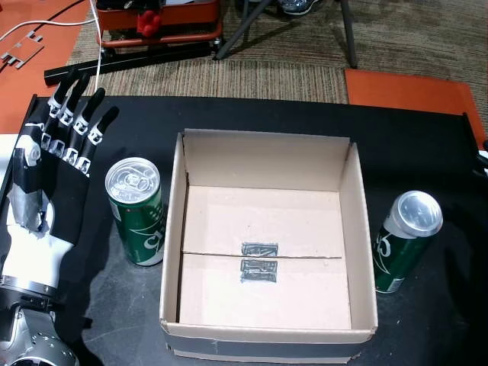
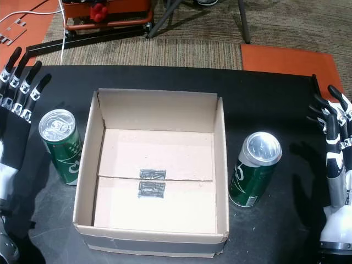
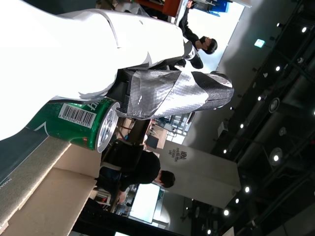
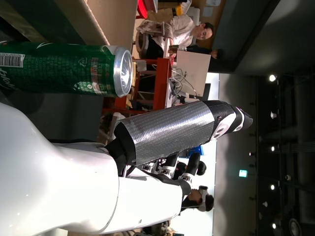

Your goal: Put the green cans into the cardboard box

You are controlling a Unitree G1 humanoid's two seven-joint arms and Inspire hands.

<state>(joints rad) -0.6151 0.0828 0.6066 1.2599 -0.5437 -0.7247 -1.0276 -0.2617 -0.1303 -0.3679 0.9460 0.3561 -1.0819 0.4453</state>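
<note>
An open cardboard box (image 1: 172, 229) (image 2: 221, 159) sits mid-table with nothing inside in both head views. One green can (image 1: 137, 211) (image 2: 61, 146) stands upright just left of the box. A second green can (image 1: 406, 240) (image 2: 253, 168) stands upright just right of it. My left hand (image 1: 55, 164) (image 2: 12, 104) rests open left of the first can, fingers straight, a small gap from it. My right hand (image 2: 334, 165) is open at the table's right edge, well clear of the second can. The left wrist view shows the left can (image 3: 74, 123); the right wrist view shows the right can (image 4: 69, 68).
The table top (image 1: 412, 152) is black. Beyond its far edge lie carpet, an orange mat (image 1: 412, 95) and a red base with cables (image 1: 160, 27). People sit in the background of both wrist views (image 4: 187, 29).
</note>
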